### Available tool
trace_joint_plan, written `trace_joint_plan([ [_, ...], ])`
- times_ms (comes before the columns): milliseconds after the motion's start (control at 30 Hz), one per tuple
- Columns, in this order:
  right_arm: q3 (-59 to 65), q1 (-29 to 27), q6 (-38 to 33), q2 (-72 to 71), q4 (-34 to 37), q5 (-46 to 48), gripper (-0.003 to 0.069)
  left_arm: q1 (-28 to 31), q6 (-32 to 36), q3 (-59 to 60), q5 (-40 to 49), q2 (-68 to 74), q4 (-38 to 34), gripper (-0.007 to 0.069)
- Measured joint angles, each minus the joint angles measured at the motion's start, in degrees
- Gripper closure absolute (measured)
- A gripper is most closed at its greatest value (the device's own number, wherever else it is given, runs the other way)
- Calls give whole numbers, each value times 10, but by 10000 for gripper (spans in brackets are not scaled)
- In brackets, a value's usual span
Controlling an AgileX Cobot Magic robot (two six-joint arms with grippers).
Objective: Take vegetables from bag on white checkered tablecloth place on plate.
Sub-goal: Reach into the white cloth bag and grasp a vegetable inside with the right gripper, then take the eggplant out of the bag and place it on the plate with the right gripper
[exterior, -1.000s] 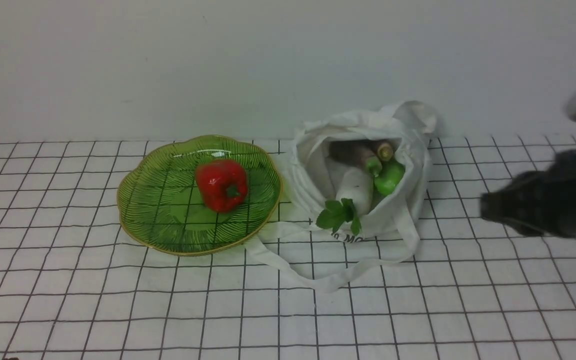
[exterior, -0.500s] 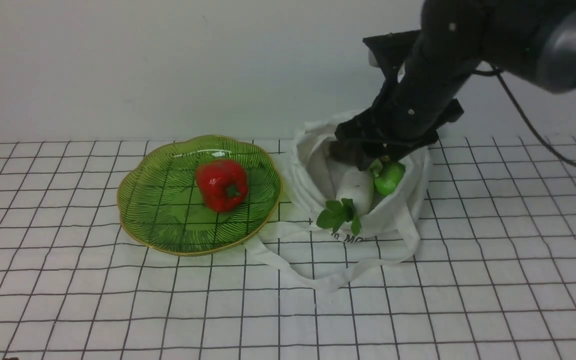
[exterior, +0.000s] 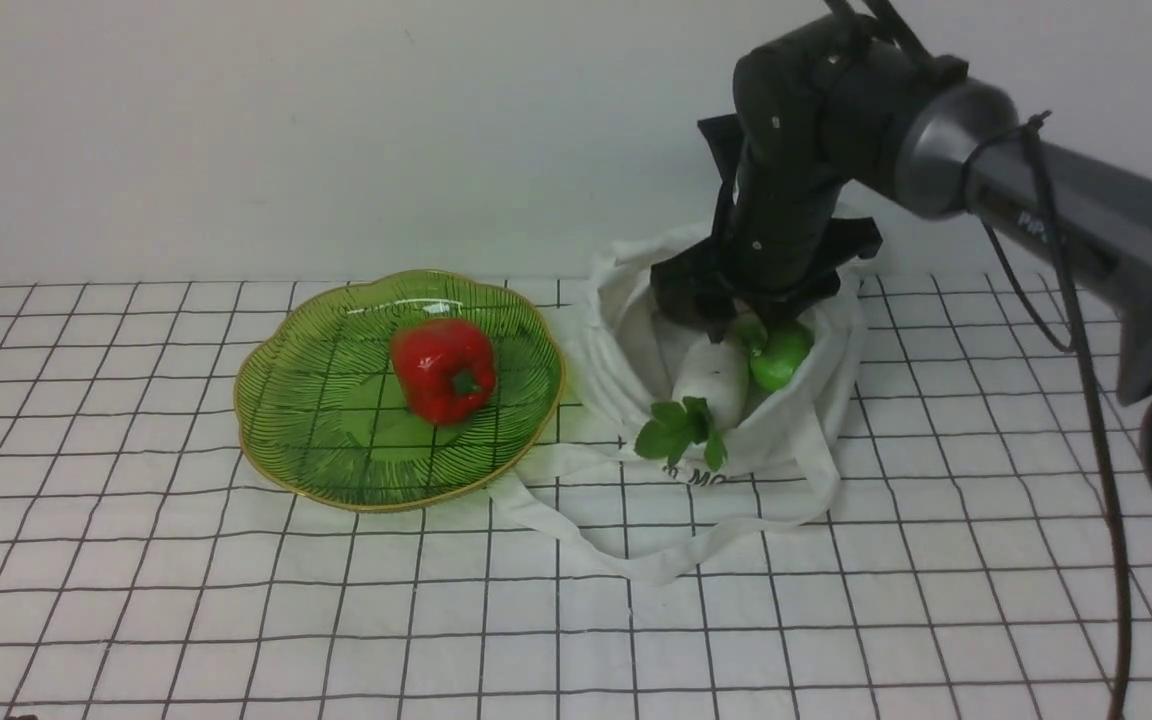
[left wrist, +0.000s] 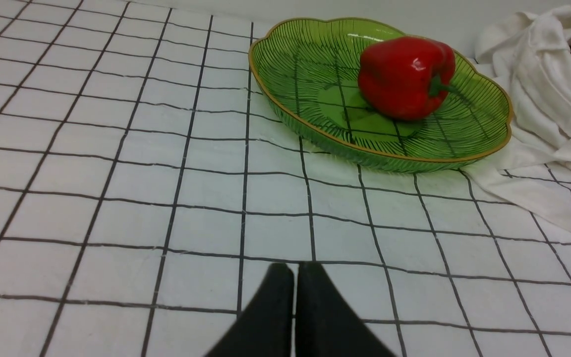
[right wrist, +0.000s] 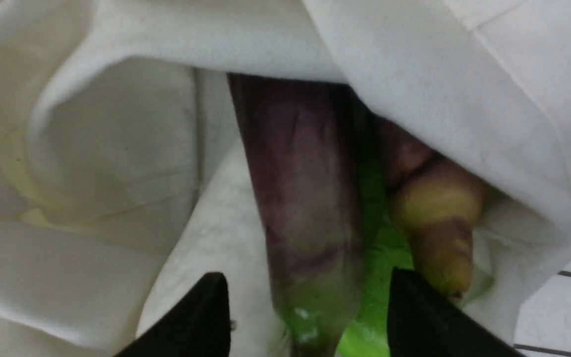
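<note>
R gripper (right wrist: 308, 277) part open, astride eggplant (right wrist: 295, 173) at green-capped end, inside bag (right wrist: 439, 74).

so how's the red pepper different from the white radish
The red pepper lies on the green plate; the white radish sits inside the bag. The pepper is squat and blocky, the radish long and rounded. The radish has green leaves spilling over the bag's edge; the pepper shows only a short green stem. The pepper looks shiny, the radish matte.

Front view: the right arm (exterior: 786, 220) covers the eggplant (right wrist: 300, 198); close up it blurs, green end seemingly cut off at the bottom edge.
</note>
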Motion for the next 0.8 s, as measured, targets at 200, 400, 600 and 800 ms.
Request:
trace_joint_plan([
  [200,-2,0,8,22,-2,-1,258,0,0,0,0,0,0,632],
  [400,-2,0,13,40,-2,-3,327,0,0,0,0,0,0,632],
  [600,-2,1,6,33,-2,0,447,0,0,0,0,0,0,632],
  [800,11,15,-6,-12,13,4,447,0,0,0,0,0,0,632],
])
